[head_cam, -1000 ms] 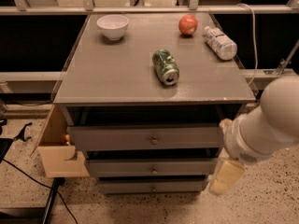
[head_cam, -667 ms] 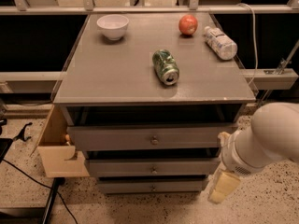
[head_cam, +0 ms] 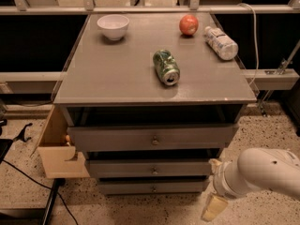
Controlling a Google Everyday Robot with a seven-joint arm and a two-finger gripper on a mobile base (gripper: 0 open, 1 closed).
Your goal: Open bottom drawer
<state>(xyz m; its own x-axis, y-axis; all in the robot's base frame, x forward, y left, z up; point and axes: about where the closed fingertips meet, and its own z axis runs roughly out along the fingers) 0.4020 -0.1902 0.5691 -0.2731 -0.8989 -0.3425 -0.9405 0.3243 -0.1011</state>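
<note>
The bottom drawer (head_cam: 126, 188) is the lowest of three stacked grey fronts under the grey cabinet top (head_cam: 108, 74). It has one small round metal knob (head_cam: 153, 189) and sits pushed in. My gripper (head_cam: 214, 198) is at the end of the white arm (head_cam: 262, 172), low at the right. It hangs just off the right end of the bottom drawer, near the floor, and touches nothing. It is well right of the knob.
The middle drawer (head_cam: 122, 168) and the widest, top drawer (head_cam: 112, 138) sit above. On the top lie a white bowl (head_cam: 113, 26), a red apple (head_cam: 188, 25), a plastic bottle (head_cam: 221, 42) and a green can (head_cam: 166, 67). A wooden box (head_cam: 56, 149) sticks out at the left; cables (head_cam: 28, 177) lie on the floor.
My arm has sunk lower, so the gripper now hangs near the floor beside the bottom drawer. The drawers and the objects on top have not moved.
</note>
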